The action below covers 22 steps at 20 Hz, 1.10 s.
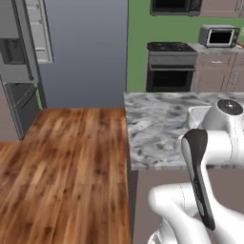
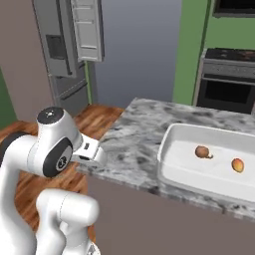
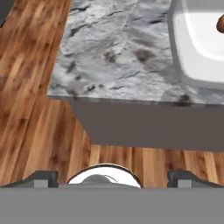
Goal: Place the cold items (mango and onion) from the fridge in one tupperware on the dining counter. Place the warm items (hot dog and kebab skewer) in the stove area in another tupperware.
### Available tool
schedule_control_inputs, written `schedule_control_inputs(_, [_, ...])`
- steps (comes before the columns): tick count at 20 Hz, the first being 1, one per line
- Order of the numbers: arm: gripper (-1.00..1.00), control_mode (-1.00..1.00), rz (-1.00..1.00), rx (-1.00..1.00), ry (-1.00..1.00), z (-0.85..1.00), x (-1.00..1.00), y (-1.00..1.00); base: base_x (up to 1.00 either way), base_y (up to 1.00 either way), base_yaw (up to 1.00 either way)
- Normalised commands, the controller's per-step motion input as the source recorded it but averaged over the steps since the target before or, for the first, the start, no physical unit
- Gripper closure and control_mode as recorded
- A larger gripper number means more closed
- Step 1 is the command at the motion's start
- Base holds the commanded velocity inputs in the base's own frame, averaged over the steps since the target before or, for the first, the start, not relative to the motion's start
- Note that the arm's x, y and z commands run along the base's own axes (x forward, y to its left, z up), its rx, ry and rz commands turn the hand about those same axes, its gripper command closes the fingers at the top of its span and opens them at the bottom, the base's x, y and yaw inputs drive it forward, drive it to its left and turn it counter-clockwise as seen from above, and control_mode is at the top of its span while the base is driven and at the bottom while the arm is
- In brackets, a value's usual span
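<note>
A white tupperware (image 2: 172, 149) sits on the grey marble dining counter (image 2: 129, 134). Inside it lie the brown onion (image 2: 201, 152) and, to its right, the orange mango (image 2: 238, 165). My gripper (image 3: 113, 178) is open and holds nothing, its dark fingertips (image 3: 43, 177) spread wide. It hangs in front of the counter's near edge and looks down at the counter corner and the wooden floor. The tupperware's corner (image 3: 192, 48) shows at the upper right of the hand view, with a brown bit of the onion (image 3: 221, 24) at the frame edge. The hot dog and kebab skewer are not clearly in view.
The stove (image 1: 171, 47) stands against the green back wall, with a toaster oven (image 1: 219, 36) on the counter to its right. The grey fridge (image 2: 64, 50) is at the far left with an upper door (image 2: 88, 30) swung open. Wooden floor (image 1: 62, 162) lies left of the counter.
</note>
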Motion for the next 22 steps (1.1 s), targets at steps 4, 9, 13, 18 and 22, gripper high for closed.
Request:
schedule_control_inputs(4, [-1.00,1.00,0.00,0.00,0.00,0.00,0.00,0.00,0.00,1.00,-0.32])
schedule_control_inputs(9, [-1.00,1.00,0.00,0.00,0.00,0.00,0.00,0.00,0.00,1.00,-0.35])
schedule_control_inputs(13, [-1.00,1.00,0.00,0.00,0.00,0.00,0.00,0.00,0.03,1.00,-0.31])
schedule_control_inputs(18, [-1.00,1.00,0.00,0.00,0.00,0.00,0.00,0.00,0.34,0.98,-0.31])
schedule_control_inputs(22, [-1.00,1.00,0.00,0.00,0.00,0.00,0.00,0.00,0.73,0.49,-0.15])
